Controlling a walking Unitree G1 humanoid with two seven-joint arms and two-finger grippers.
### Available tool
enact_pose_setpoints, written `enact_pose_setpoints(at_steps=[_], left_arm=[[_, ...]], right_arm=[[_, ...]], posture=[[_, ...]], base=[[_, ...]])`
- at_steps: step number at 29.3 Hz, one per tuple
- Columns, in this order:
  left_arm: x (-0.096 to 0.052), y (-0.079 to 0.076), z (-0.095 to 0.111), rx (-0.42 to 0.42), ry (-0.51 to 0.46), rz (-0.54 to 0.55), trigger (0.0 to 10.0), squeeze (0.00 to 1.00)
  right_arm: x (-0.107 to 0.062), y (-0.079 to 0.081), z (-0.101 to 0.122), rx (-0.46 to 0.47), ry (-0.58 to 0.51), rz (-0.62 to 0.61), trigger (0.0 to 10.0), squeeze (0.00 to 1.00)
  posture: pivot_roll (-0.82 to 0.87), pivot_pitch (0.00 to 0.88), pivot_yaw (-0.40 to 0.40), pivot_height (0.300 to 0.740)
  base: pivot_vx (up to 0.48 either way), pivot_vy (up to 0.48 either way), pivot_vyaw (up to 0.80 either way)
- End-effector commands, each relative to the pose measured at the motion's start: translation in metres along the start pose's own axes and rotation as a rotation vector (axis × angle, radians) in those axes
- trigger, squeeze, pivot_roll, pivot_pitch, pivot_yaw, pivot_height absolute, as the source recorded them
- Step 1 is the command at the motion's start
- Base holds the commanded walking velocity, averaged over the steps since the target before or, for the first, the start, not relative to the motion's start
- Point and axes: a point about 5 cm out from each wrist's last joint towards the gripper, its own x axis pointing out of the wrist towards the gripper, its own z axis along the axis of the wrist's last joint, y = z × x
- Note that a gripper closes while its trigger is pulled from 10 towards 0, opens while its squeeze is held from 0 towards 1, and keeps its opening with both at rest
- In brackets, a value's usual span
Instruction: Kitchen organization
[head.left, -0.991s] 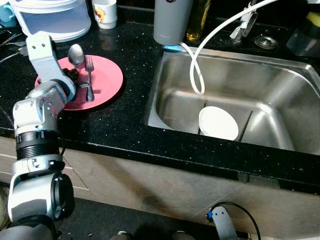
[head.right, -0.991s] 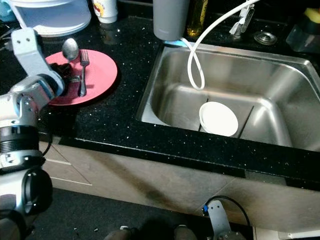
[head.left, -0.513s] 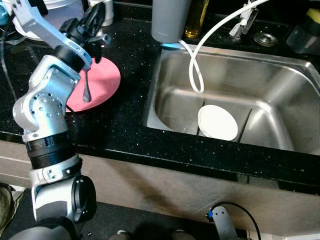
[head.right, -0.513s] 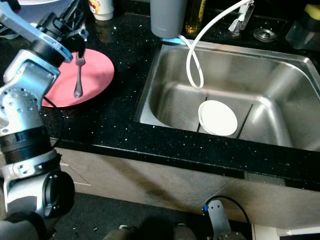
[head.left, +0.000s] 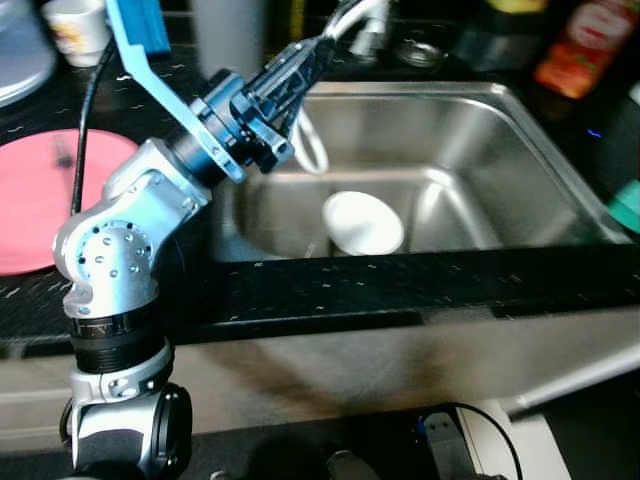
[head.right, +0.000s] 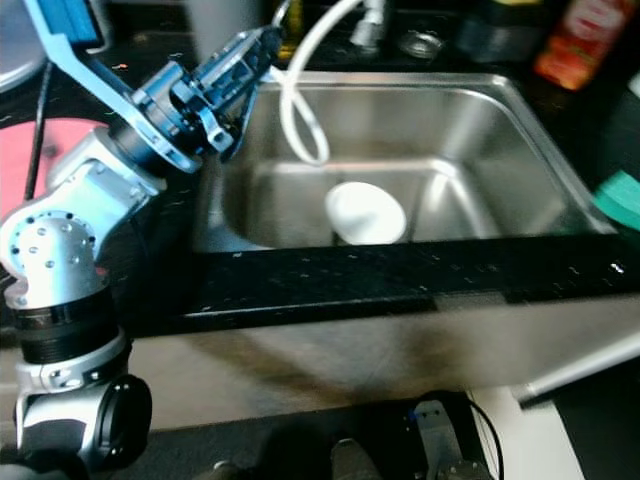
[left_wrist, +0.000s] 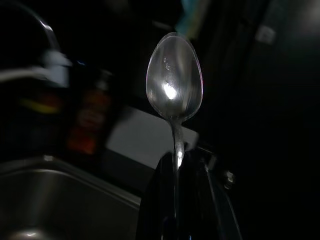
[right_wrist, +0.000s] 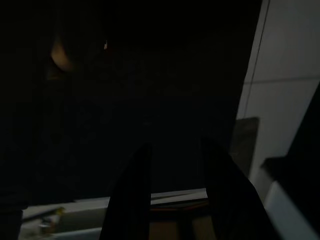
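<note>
My left gripper (head.left: 322, 48) is raised over the back left corner of the steel sink (head.left: 500, 130), shut on the handle of a silver spoon (left_wrist: 174, 80). In the left wrist view the spoon's bowl sticks out past the black fingers (left_wrist: 162, 200), pointing away from the wrist. A small white dish (head.left: 362, 222) lies on the sink floor, below and to the right of the gripper. The red plate (head.left: 40, 210) sits on the black counter at the far left, behind the arm. My right gripper (right_wrist: 175, 150) hangs idle in the dark with its fingers apart.
A white hose (head.left: 312, 150) loops down into the sink just beside the left gripper. A grey container (head.left: 228, 35) and a white cup (head.left: 72, 22) stand at the back left. A red bottle (head.left: 590, 48) stands at the back right, and a teal object (head.left: 626, 205) sits at the right edge.
The left gripper has lifted the spoon off the red plate and carried it right, over the sink. The camera has swung right, so the whole scene has shifted left.
</note>
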Motion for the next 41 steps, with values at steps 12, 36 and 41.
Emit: enact_pose_setpoints(at_steps=[12, 36, 41], left_arm=[[-0.025, 0.037, -0.082, 0.177, 0.636, 0.212, 10.0, 0.00], [0.008, 0.035, -0.037, 0.289, 0.274, 0.249, 10.0, 0.00], [-0.001, 0.033, -0.035, 0.280, 0.230, 0.301, 10.0, 0.00]], right_arm=[[0.001, 0.000, -0.009, 0.009, 0.020, -0.004, 10.0, 0.00], [0.001, 0.002, -0.008, 0.030, -0.018, 0.016, 10.0, 0.00], [0.001, 0.002, -0.008, 0.032, -0.021, 0.017, 10.0, 0.00]], posture=[[0.05, 0.195, -0.031, 0.740], [0.05, 0.191, -0.030, 0.740], [0.05, 0.188, -0.033, 0.740]], base=[[0.000, 0.000, 0.00], [0.000, 0.000, 0.00], [0.000, 0.000, 0.00]])
